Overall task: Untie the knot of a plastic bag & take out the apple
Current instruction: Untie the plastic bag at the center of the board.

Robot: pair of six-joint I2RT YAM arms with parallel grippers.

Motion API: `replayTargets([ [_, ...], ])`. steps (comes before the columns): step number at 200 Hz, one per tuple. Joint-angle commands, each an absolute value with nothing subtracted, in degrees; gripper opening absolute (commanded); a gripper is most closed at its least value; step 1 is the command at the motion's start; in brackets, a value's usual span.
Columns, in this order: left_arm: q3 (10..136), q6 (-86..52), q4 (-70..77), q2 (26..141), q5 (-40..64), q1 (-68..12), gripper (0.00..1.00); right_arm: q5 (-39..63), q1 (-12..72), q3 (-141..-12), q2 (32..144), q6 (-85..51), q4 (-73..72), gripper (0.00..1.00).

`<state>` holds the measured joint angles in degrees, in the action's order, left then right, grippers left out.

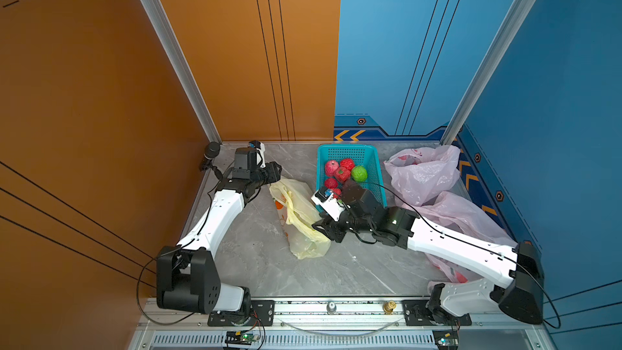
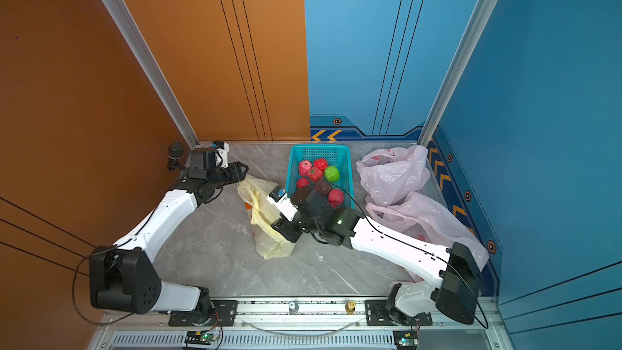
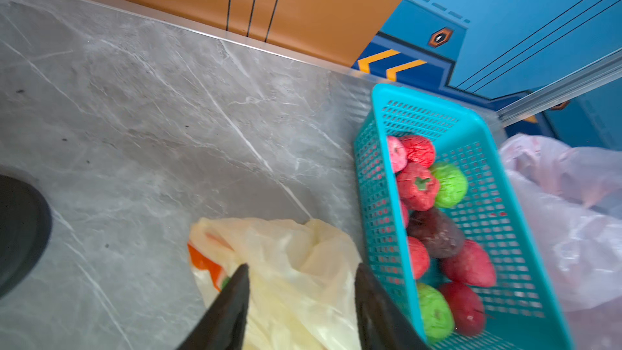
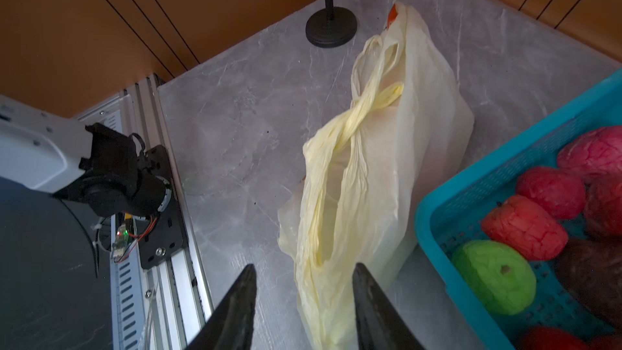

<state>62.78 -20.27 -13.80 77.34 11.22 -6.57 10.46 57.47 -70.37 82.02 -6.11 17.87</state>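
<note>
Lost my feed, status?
Both open: left gripper, right gripper, at yellow bag. Its handles twisted together. Close alongside, teal basket of fruit.

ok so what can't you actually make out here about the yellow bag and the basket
- yellow bag contents: right wrist view, the cloudy film hides what is inside.
- teal basket near end: both top views, the right arm covers what lies there.
- nearer pink bag: top views, the right arm crosses it; contents unreadable.
- basket's near corner: left wrist view, cut off by the frame edge, slightly blurred.
</note>
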Motion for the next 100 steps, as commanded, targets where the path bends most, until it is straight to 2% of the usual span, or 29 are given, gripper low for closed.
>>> replayTargets([
  [1, 60.63, -19.43, -18.33, 70.14, 8.18, -7.76, 0.56, 10.44, 57.62, -77.74, 88.86, -8.42, 21.32, 0.55],
  [27, 54.85, -21.26, -20.15, 64.02, 8.10, -8.60, 0.57, 8.54, 58.08, -85.86, 96.70, -8.21, 25.86, 0.57],
  [49, 51.72, -22.70, -22.14, 62.00, 9.71, -9.39, 0.61, 5.77, 59.02, -87.95, 100.43, -6.71, 28.94, 0.60],
  [100, 51.16, -24.25, -18.72, 66.46, 10.50, -14.25, 0.65, 1.44, 60.51, -89.51, 105.43, -4.61, 31.82, 0.61],
])
